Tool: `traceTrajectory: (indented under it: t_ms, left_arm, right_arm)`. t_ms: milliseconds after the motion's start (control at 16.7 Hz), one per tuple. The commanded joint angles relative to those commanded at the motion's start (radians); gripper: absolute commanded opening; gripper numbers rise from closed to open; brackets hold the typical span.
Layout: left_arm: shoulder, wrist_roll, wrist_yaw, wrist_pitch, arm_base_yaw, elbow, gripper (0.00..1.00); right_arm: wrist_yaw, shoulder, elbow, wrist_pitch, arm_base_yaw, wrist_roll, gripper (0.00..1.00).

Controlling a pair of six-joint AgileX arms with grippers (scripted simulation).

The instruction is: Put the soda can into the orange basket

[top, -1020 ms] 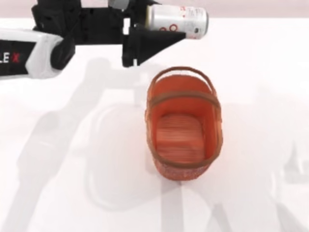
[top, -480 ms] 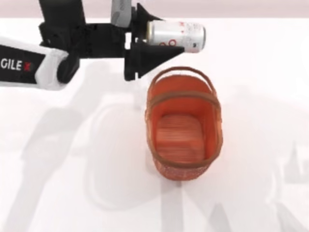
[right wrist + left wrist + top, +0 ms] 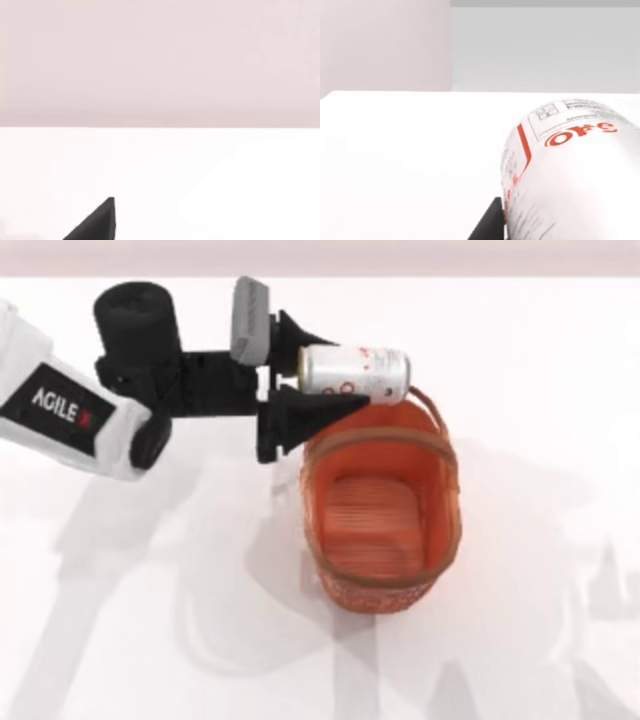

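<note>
Can (image 3: 355, 374) has moved closer and now hangs sideways over the basket's (image 3: 320, 540) far rim, squeezed by the left claw (image 3: 290, 390). Drop comes soon, I think.

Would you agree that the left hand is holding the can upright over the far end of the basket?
Not quite: the left hand holds the can lying on its side, not upright, over the far end of the basket, as the top view shows.

your left arm (image 3: 60, 415): white shell, black band lettered "agilex" with a red x, black cylinder, grey wrist block (image 3: 251, 320), black wedge-shaped fingers (image 3: 300, 415).
</note>
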Motion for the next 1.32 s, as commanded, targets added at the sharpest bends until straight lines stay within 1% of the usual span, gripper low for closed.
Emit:
traceTrajectory:
  t_ms: [120,900,960,1320]
  left_arm:
    - [0.0,0.0,0.0,0.0,0.0,0.0,0.0]
    - [0.0,0.0,0.0,0.0,0.0,0.0,0.98]
    - [0.0,0.0,0.0,0.0,0.0,0.0,1.0]
    - [0.0,0.0,0.0,0.0,0.0,0.0,1.0]
  right_arm:
    - [0.0,0.0,0.0,0.0,0.0,0.0,1.0]
    - [0.0,0.0,0.0,0.0,0.0,0.0,1.0]
    - [0.0,0.0,0.0,0.0,0.0,0.0,1.0]
    - [0.0,0.0,0.0,0.0,0.0,0.0,1.0]
